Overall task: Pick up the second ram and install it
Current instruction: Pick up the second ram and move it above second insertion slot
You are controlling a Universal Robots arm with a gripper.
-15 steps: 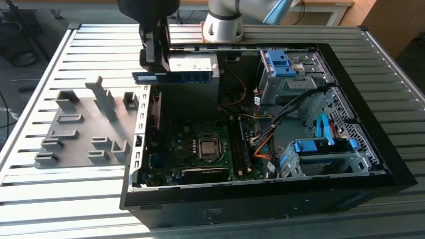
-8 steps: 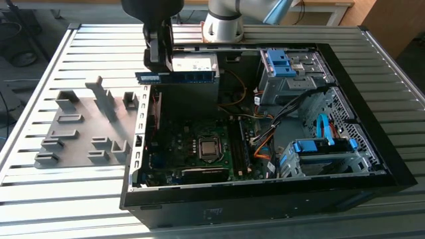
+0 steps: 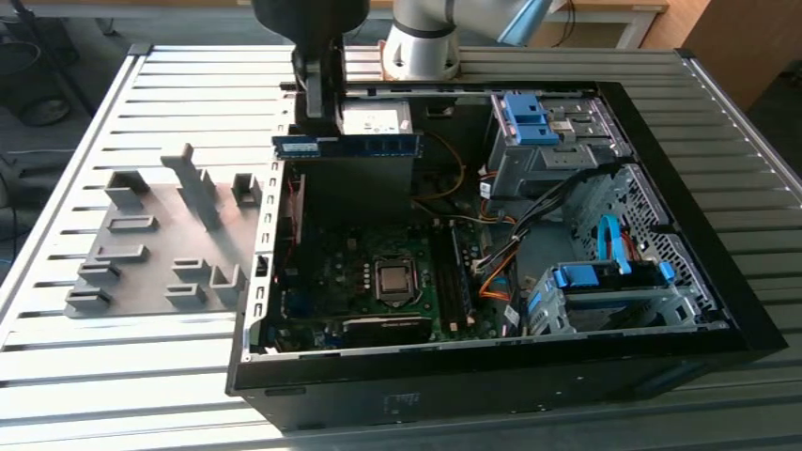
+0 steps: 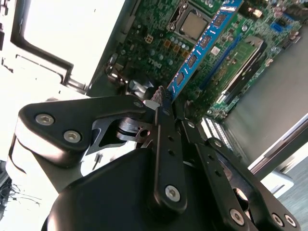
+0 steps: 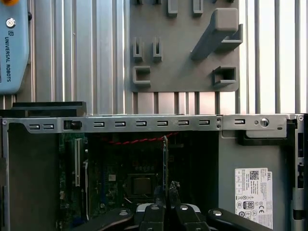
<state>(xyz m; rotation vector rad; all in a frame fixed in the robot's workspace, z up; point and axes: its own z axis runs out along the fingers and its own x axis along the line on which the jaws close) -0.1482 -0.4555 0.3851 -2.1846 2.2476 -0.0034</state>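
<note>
I have the gripper (image 4: 161, 98) clamped on the top edge of the ram (image 3: 347, 146), which hangs level over the open case (image 3: 701, 235), its long axis running out over the motherboard (image 3: 363, 272) below.

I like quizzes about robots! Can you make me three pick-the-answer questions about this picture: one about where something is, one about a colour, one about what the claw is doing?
1. Where is the second ram?
A. lying on the grey holder
B. held up above the open computer case
C. pushed into the motherboard

2. What colour is the second ram?
A. blue
B. red
C. yellow

3. What is the claw doing?
A. hanging open with nothing in it
B. gripping the second ram
C. gripping a cable

Answers: 1 B, the exterior view shows the stick in the air over the case. 2 A, the second wrist view shows a blue board with black chips. 3 B, the fingers close on its top edge.
</note>
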